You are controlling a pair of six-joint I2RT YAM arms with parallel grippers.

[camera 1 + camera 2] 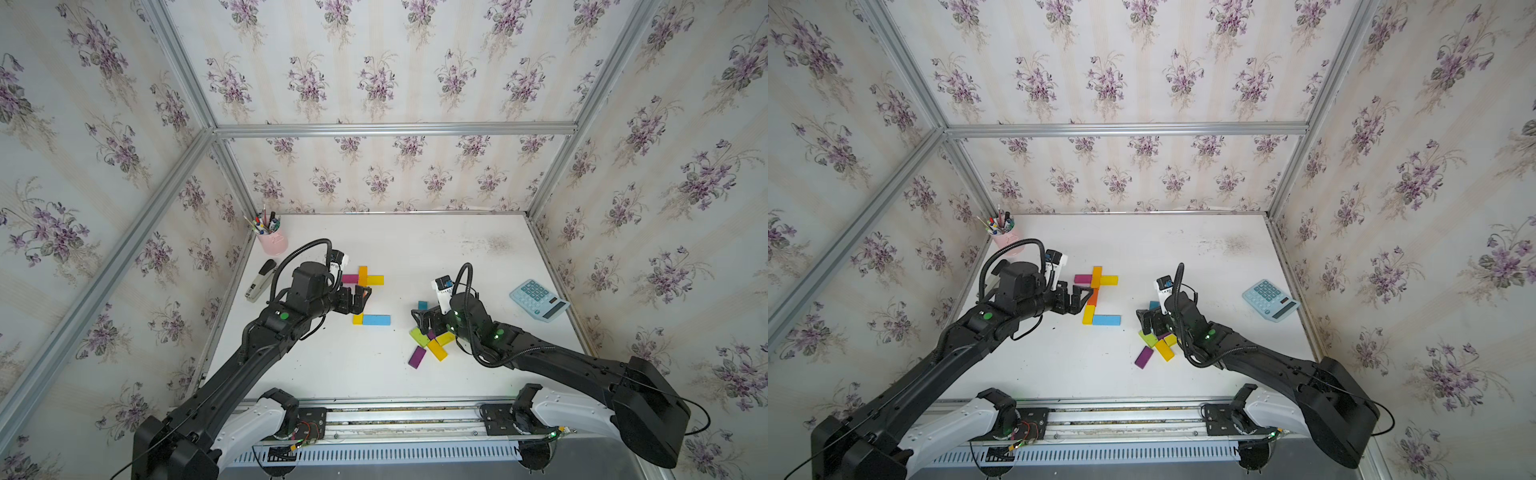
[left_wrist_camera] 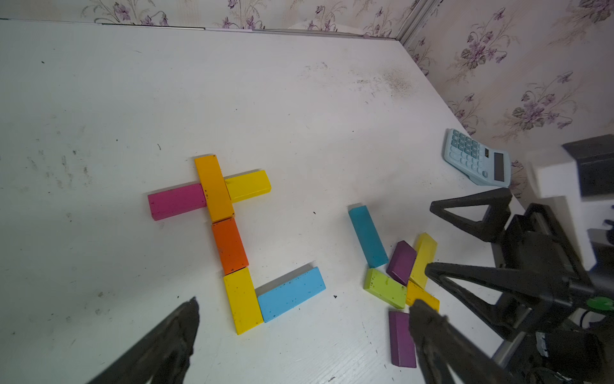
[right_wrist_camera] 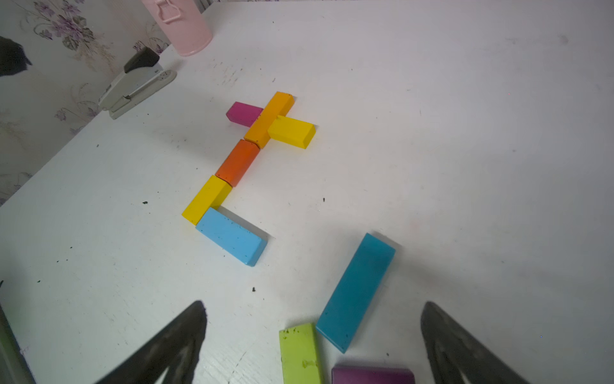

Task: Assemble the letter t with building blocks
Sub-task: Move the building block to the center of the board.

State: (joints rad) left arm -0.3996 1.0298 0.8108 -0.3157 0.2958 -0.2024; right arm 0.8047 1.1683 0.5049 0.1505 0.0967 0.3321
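Six building blocks lie joined on the white table [image 1: 415, 374]. An amber block [image 2: 214, 188] is crossed by a magenta block [image 2: 176, 201] and a yellow block [image 2: 249, 185]. Below it come an orange block [image 2: 230, 246], a second yellow block [image 2: 242, 299] and a light blue block [image 2: 290, 294] turned sideways. My left gripper [image 1: 358, 300] hovers open beside the orange block, holding nothing. My right gripper [image 1: 424, 320] stands open over a loose pile of a teal block [image 3: 357, 289], a lime block [image 3: 299, 352], purple blocks [image 2: 401, 262] and yellow blocks [image 2: 425, 256]. Nothing is gripped.
A grey-black stapler [image 1: 259, 280] and a pink pen cup [image 1: 272, 241] stand at the back left by the wall. A pale blue calculator [image 1: 538, 299] lies at the right edge. Papered walls close in three sides of the table.
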